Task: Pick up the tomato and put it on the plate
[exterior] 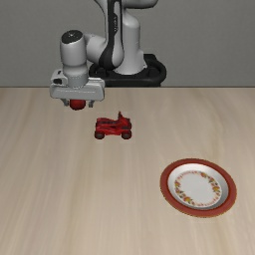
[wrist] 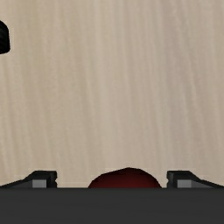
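The tomato (exterior: 79, 102) is a small red ball between my gripper's (exterior: 78, 98) open fingers, at the exterior view's left near the back of the wooden table. From the wrist, the tomato's red top (wrist: 125, 179) bulges up between the two fingertips of the gripper (wrist: 112, 180), which is open around it. The plate (exterior: 199, 186), white with a red rim and a floral band, lies flat on the table far off towards the front at the exterior view's right.
A small red toy vehicle (exterior: 115, 127) stands on the table between the gripper and the plate, closer to the gripper. The robot's dark base (exterior: 139, 72) sits at the table's back edge. A dark shape (wrist: 3, 39) shows at the wrist view's edge.
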### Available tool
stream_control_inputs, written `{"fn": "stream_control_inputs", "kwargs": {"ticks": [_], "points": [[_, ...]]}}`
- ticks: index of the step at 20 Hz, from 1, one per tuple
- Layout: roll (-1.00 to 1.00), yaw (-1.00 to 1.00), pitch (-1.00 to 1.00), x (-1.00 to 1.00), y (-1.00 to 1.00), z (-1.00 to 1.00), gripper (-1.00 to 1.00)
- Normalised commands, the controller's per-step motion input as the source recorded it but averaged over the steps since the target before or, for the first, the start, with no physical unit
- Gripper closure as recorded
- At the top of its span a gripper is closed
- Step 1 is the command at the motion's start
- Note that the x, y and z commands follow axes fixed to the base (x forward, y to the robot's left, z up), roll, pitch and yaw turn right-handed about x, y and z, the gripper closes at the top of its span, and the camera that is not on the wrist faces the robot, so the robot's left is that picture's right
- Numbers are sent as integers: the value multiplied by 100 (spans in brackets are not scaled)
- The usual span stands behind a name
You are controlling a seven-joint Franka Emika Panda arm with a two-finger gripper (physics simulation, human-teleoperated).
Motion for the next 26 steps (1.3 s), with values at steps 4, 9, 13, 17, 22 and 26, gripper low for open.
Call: {"fn": "stream_control_inputs", "kwargs": {"ticks": [4, 9, 13, 17, 22, 26], "points": [[0, 0, 0, -75, 0, -25, -100], [0, 0, 0, -20, 0, 0, 100], [0, 0, 0, 0, 0, 0, 100], [0, 0, 0, 0, 0, 25, 100], [0, 0, 0, 0, 0, 80, 100], [0, 0, 0, 0, 0, 100, 100]]}}
